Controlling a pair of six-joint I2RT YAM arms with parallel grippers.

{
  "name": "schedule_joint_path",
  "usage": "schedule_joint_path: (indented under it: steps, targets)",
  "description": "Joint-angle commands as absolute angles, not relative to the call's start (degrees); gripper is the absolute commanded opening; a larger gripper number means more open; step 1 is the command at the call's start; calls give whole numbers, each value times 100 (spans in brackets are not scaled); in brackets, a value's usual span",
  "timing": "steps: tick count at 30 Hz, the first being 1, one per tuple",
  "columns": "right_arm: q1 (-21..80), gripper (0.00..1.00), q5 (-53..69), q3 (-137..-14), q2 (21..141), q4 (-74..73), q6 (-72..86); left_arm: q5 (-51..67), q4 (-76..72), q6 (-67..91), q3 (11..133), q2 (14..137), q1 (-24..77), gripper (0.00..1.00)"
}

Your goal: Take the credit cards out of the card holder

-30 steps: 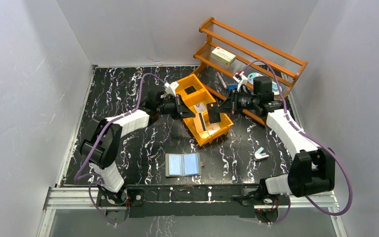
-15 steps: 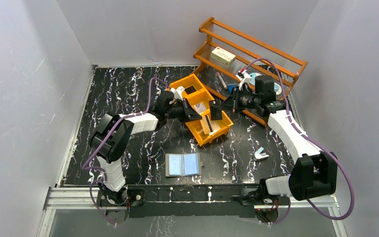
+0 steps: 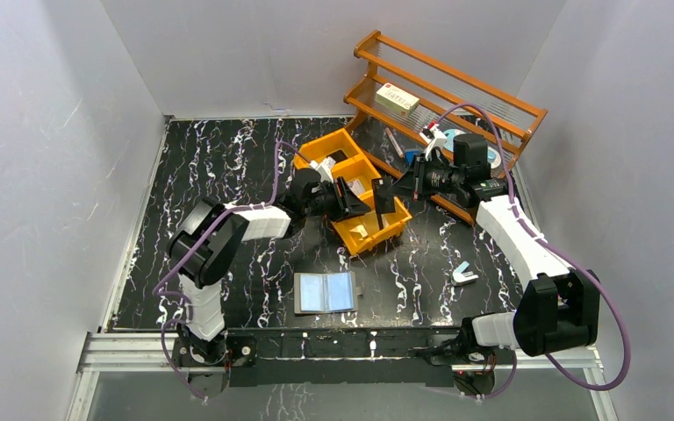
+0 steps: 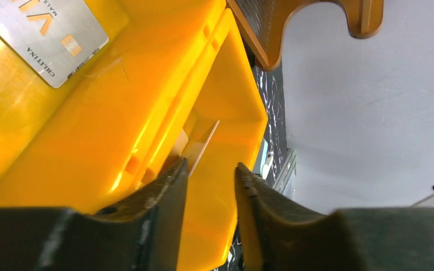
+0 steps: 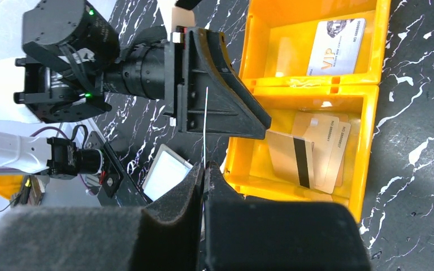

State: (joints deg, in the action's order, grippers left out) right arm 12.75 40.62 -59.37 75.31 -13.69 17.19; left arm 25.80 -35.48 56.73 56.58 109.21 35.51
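The card holder [image 3: 325, 292] lies open on the table near the front, pale blue lining up; it also shows in the right wrist view [image 5: 165, 169]. My right gripper [image 3: 388, 195] [image 5: 204, 169] is shut on a thin card [image 5: 204, 124], seen edge-on, held upright over the orange bin's near end. Several tan cards [image 5: 316, 148] lie in the bin's near compartment and a silvery card [image 5: 337, 48] [image 4: 51, 39] lies in the middle one. My left gripper [image 3: 344, 197] [image 4: 210, 169] is open and empty, its jaws over the bin's wall, facing the right gripper.
The orange three-compartment bin [image 3: 392, 224] sits at mid-table. A wooden rack [image 3: 491, 105] stands at the back right with a cream box [image 3: 397, 98] and discs on it. A small white object [image 3: 465, 274] lies on the table at the right.
My left arm has reached further right, bringing its open gripper over the bin. My right gripper has stayed nearly still, holding its card.
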Motion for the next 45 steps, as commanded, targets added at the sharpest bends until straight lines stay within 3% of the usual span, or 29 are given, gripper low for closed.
schedule_joint_path:
  steps: [1,6,14,20,26,38,45]
  targets:
    - [1247,8,4032,-6184,7528,-1293,1722,1945,-2923,5241,5522,10381,3516,42]
    - [1246,8,3931,-6333,7696,-1305,1716,1631,-2030,4953,5731,9954,3516,52]
    - [1282,6,3660,-6861,8174,-1402,1755,786,-788,4254,5832,8904,3469,57]
    - [1743,5,3003,-7674,8868,-1548,1592,827,-47,4038,5426,8121,2383,60]
    - [2192,5,2561,-9204,10102,-1888,1501,1069,497,3869,5428,7930,1739,62]
    - [2446,5,2349,-13255,13144,-3610,1037,1116,1129,3698,5141,7148,1578,63]
    - [2468,6,2444,-13960,13914,-3560,996,1164,1285,3629,5108,6975,1566,63]
